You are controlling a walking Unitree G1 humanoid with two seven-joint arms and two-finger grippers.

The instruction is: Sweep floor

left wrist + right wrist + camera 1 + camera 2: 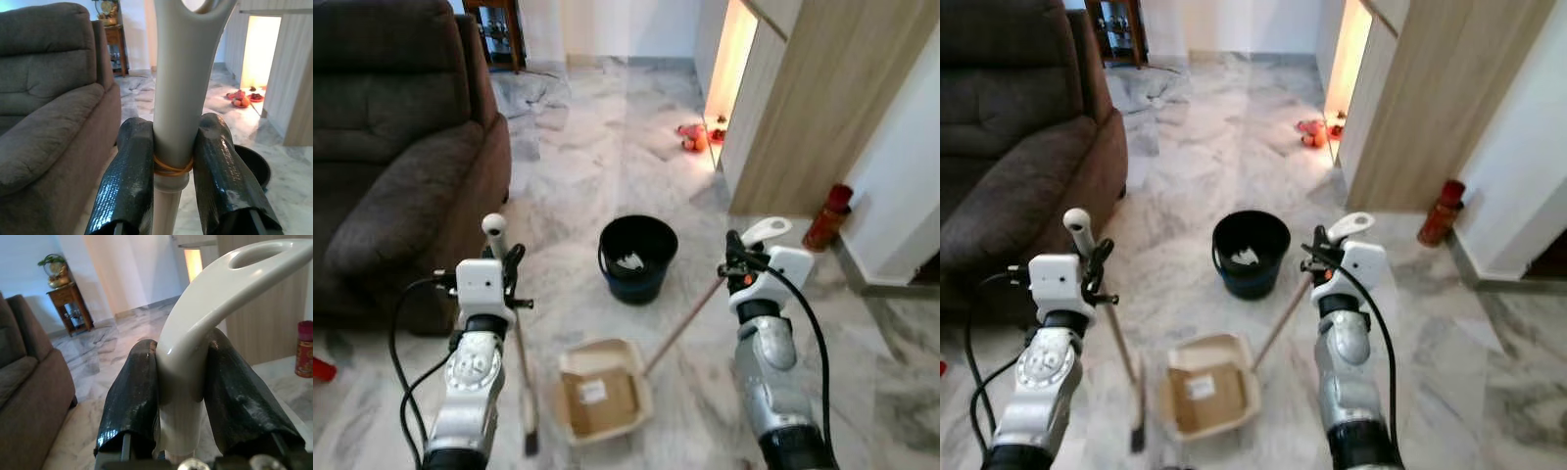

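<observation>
Left gripper clamps grey plastic broom handle; right gripper clamps cream dustpan handle. Beige dustpan tray grounded near black bucket. Next likely: sweep debris into tray.

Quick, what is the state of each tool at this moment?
Left tool: closed on the broom handle.
Right tool: closed on the dustpan handle.

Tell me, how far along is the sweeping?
Some white scraps already lie in the black bucket. The left hand grips the broom, the right hand the dustpan, which holds a piece of brown cardboard on the floor. I can't spot remaining dirt.
</observation>
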